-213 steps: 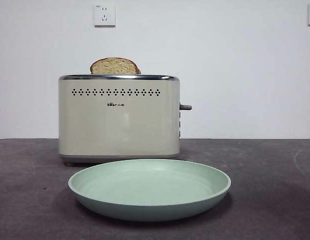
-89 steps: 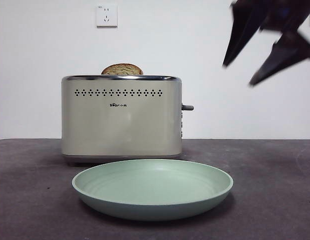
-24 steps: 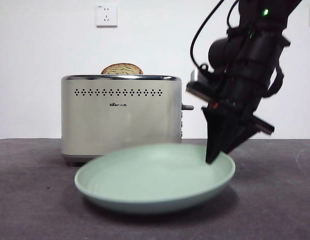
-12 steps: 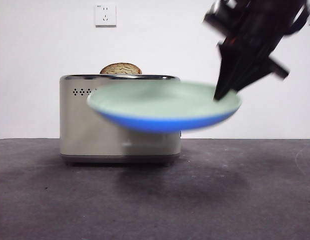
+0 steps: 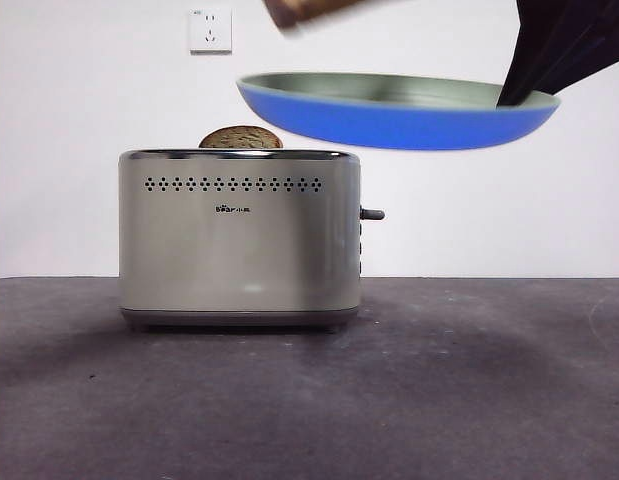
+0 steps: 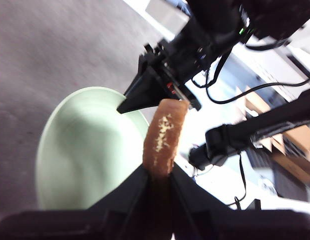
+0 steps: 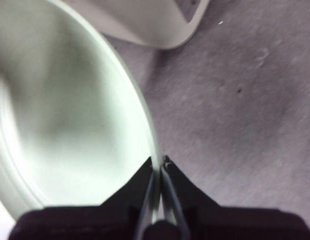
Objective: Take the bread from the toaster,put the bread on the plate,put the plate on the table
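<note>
The plate hangs level in the air above and right of the toaster, showing its blue underside. My right gripper comes in from the top right, shut on the plate's right rim; its jaws pinch the rim edge. The bread stands edge-on, brown crust outward, with my left gripper shut on it, above the plate's mint inside. In the front view only the bread's lower edge shows at the top. Another slice pokes out of the toaster.
The dark grey table spreads in front of the toaster. The toaster's grey lever sticks out on its right side. A white wall socket sits on the back wall.
The plate has risen with the right gripper from in front of the toaster's face to above its top. The bread's lower edge has come into view at the top of the front view.
</note>
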You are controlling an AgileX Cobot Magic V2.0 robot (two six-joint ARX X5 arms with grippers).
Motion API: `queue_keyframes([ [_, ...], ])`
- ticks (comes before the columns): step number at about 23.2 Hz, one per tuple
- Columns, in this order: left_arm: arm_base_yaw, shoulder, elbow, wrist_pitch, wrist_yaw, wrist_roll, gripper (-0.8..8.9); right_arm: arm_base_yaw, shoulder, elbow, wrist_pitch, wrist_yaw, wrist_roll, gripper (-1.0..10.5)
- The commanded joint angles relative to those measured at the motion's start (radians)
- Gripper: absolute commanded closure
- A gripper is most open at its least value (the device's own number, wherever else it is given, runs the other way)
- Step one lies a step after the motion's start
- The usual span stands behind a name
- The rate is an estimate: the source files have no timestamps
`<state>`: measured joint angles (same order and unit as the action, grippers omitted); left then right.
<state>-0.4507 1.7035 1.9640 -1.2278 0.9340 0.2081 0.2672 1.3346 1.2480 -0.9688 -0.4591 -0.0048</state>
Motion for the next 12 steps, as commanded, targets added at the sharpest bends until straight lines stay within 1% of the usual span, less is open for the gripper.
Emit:
queue_keyframes([
  [1,-0.058,0.047,0.0,0.034,0.008,0.0,8.22,0.001,0.002,-0.002,-0.018,-0.013,-0.013,9.6],
  [2,-0.079,0.064,0.0,0.047,0.003,0.0,8.22,0.001,0.002,-0.002,-0.028,-0.014,-0.017,9.6],
  [3,-0.108,0.084,0.0,0.067,-0.028,-0.004,8.22,0.002,0.002,-0.002,-0.037,-0.014,-0.02,9.6],
  [5,-0.156,0.116,0.0,0.092,-0.163,-0.01,8.22,0.002,0.001,-0.002,-0.051,-0.014,-0.02,9.6],
  [6,-0.176,0.129,0.0,0.09,-0.214,-0.011,8.22,0.002,-0.002,-0.002,-0.059,-0.014,-0.02,9.6],
  [10,-0.211,0.179,0.0,0.086,-0.248,-0.012,8.22,0.001,-0.02,-0.002,-0.064,-0.014,-0.023,9.6],
  [11,-0.216,0.189,0.0,0.082,-0.294,-0.016,8.22,0.001,-0.025,-0.002,-0.064,-0.014,-0.023,9.6],
  [12,-0.221,0.194,0.0,0.076,-0.372,-0.026,8.22,0.001,-0.031,-0.002,-0.064,-0.014,-0.023,9.6],
])
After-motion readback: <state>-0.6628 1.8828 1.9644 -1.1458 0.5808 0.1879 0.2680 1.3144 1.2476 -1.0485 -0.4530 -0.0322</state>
